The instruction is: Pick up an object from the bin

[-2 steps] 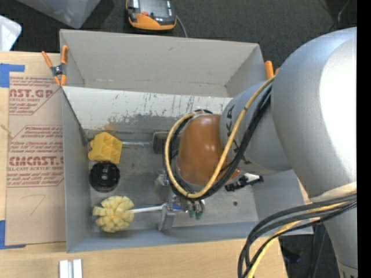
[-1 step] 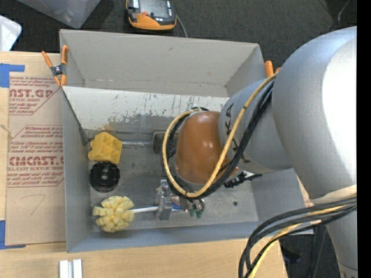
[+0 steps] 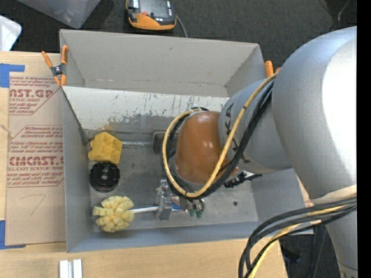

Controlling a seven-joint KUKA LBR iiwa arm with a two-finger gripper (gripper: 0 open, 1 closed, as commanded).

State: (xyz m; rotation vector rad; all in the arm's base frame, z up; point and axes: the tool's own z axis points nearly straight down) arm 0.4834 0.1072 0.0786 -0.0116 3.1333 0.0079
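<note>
Bin (image 3: 73, 184), one view from above. The arm (image 3: 261, 138) comes in from the right.

Gripper (image 3: 164, 209): low, at the near side of the bin floor, right at the right end of the brush handle (image 3: 144, 211). Whether it is open or closed on the handle cannot be told; the wrist and cables cover most of it.

Task's thing, taken as the brush (image 3: 114, 214): it lies flat along the near wall, with the yellow lobed head in the near-left corner and the thin white handle pointing right.

Others: a yellow sponge (image 3: 105, 147) at far left and a black cap (image 3: 104, 176) just near of it, both apart from the gripper.

Handling (judgement):
- Light overall, with most of the weight in the head.
- The head looks soft and would give under a pinch, so it is a poor hold.
- The handle looks stiff, smooth and narrow, so it may slip or roll.
- Best hold: across the handle, closer to the head than to the tip.
- Held at the tip, the head would likely droop and swing.
- The near wall is close, leaving little room on that side.
</note>
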